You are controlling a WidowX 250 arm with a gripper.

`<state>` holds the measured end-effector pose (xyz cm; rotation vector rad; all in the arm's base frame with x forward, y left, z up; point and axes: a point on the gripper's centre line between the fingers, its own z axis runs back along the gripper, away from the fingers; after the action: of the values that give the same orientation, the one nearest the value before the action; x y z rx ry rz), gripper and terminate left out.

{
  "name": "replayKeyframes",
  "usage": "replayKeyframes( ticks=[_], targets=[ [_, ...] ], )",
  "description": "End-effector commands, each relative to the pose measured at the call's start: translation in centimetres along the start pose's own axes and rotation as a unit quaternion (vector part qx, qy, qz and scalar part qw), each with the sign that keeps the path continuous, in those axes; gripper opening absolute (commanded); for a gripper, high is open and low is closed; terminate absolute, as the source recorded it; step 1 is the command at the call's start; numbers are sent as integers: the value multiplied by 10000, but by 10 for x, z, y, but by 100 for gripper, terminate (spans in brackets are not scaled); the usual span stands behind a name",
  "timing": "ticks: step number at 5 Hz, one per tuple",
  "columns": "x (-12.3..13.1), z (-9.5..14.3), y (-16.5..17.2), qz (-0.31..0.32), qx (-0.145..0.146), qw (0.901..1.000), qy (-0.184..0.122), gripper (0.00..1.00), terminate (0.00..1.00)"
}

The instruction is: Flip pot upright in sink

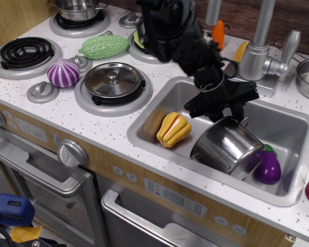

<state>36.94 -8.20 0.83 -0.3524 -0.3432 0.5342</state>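
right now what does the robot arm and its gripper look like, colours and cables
The arm is all black, built of bulky, blocky segments with a matte-to-glossy plastic look. A thin black cable loops out beside the wrist. The gripper is black too, with a wide crossbar and short dark fingers. No markings or labels can be made out.

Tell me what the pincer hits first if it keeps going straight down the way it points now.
Most likely the pot: the pincer points down at its upper rim, inside the sink. Depth is unclear from this single view.
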Motion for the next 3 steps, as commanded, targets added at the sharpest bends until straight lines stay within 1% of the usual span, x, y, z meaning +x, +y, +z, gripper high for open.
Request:
replayKeyframes(
  ticks=[1, 2, 3],
  targets=[
    [-4, 39, -36, -314, 481, 9983, -40, 0, 0],
    [-12, 44, -49, -203, 565, 9981, -116, 0, 0],
    [-18, 41, -50, -112, 589, 9975, -372, 0, 0]
  ],
)
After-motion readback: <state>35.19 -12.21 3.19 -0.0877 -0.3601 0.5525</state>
